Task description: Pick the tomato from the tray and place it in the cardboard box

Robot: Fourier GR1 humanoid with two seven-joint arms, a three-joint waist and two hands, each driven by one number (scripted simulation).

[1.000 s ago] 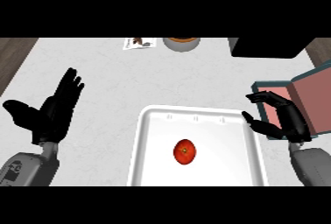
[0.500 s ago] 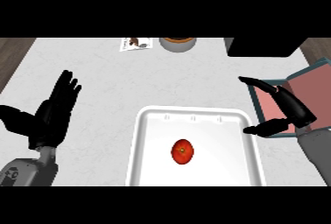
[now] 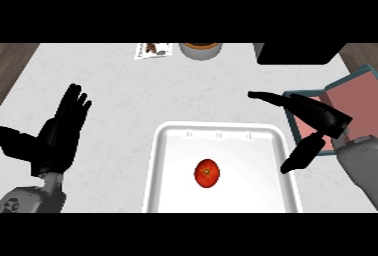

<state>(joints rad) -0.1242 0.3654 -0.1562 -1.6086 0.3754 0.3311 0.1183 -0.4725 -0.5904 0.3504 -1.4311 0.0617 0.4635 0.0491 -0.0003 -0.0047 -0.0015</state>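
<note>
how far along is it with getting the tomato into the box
Nothing is done yet: the tomato lies in the white tray, untouched. In hand: the right hand is open above the tray's right edge, thumb and fingers spread, holding nothing. The left hand rests open at the left. Left: grasp the tomato, carry it right and set it in the cardboard box.

A red tomato [image 3: 207, 173] with a small green stem spot lies in a white tray [image 3: 170, 165] at lower centre. The counter [image 3: 148, 85] is pale, speckled grey-white. At the right edge, the box [image 3: 354, 100] shows a pinkish-red inside and teal rim. Both hands, left [image 3: 57, 140] and right [image 3: 317, 117], are black on grey forearms.
</note>
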